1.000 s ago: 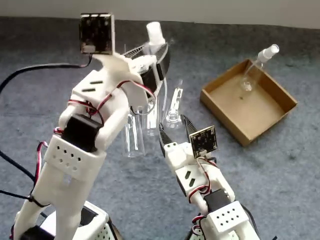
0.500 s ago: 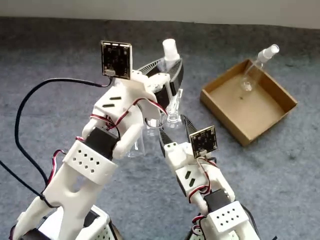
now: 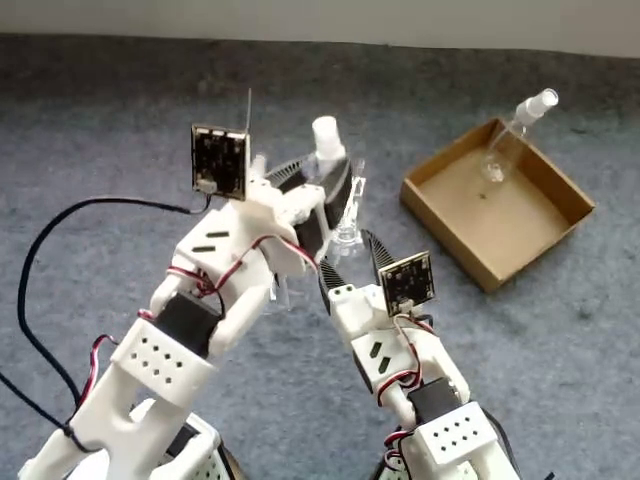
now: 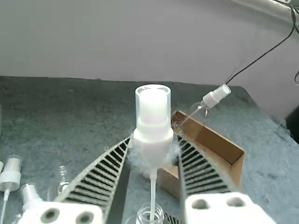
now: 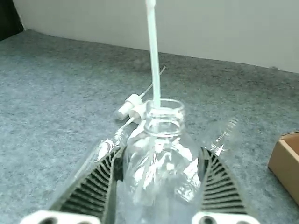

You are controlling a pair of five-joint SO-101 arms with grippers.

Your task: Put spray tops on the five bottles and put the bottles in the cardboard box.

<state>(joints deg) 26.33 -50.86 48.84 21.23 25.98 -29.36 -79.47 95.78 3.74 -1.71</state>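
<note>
Between the clenched fingers of the left gripper (image 4: pixel 153 140) sits a white spray top (image 4: pixel 152 105). Its tube (image 5: pixel 153 51) dips into the open neck of a clear bottle (image 5: pixel 161 140) that the right gripper (image 5: pixel 160 156) clamps at mid-table, so this top is not yet seated. At far right one capped bottle (image 3: pixel 518 122) leans in the cardboard box (image 3: pixel 520 235), and judging by the loose tops (image 4: pixel 10 173) lying on the table (image 3: pixel 120 120), most of the job remains.
</note>
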